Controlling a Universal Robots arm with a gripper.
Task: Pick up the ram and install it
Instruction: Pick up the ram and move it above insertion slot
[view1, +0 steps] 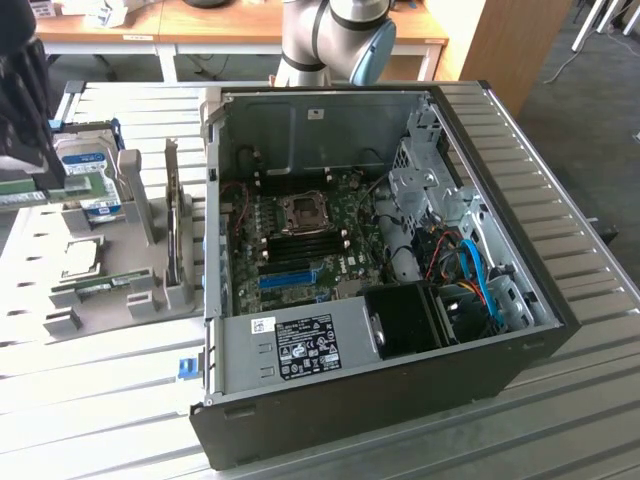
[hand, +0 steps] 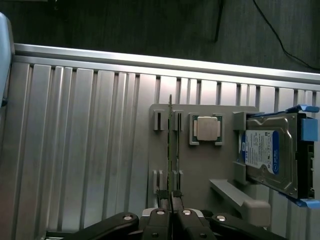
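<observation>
Our pincer (hand: 170, 196) is pressed together on the ram (hand: 170, 145), clamping one end of the thin green stick. We see the stick edge-on, running away from the fingertips over the grey holder (hand: 200, 175). Just beside it on the holder sits a square processor (hand: 207, 128), and beyond that the blue-labelled hard drive (hand: 265, 155). In the exterior view the holder lies at the frame's left, with the open computer case (view1: 300, 350) at centre.
</observation>
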